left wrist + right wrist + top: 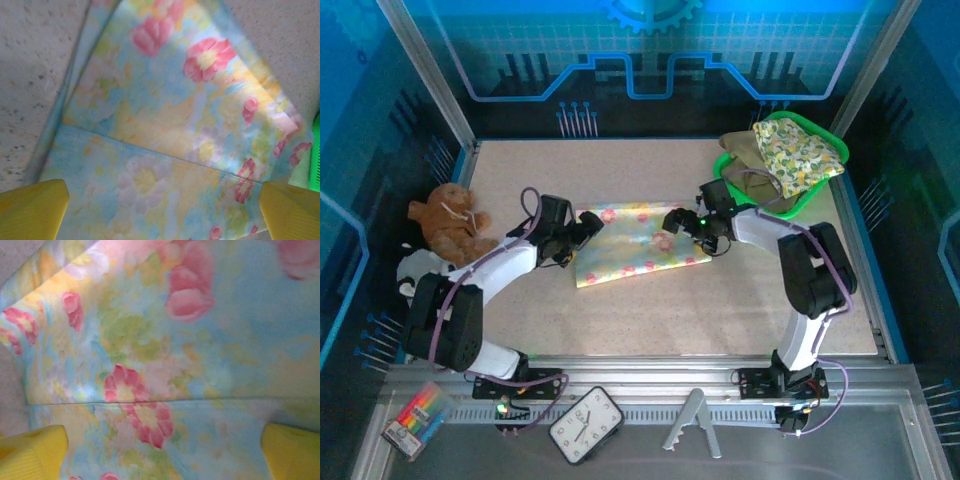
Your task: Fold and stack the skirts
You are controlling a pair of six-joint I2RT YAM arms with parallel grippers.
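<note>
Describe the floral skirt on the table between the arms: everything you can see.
The floral skirt is soft cloth, pale yellow and blue with pink flowers. It lies flat on the table as a rough rectangle, slightly askew, with one straight layer edge or seam crossing it. The open left pincer and open right pincer hang over its ends; contact is unclear.

Cool blue-tinted overhead light, soft shadows beneath the arms, top view sharp, both wrist close-ups blurred, washed-out colours

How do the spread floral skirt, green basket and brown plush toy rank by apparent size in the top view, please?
Largest: spread floral skirt and green basket, about alike, too close to rank.
Smallest: brown plush toy.
</note>
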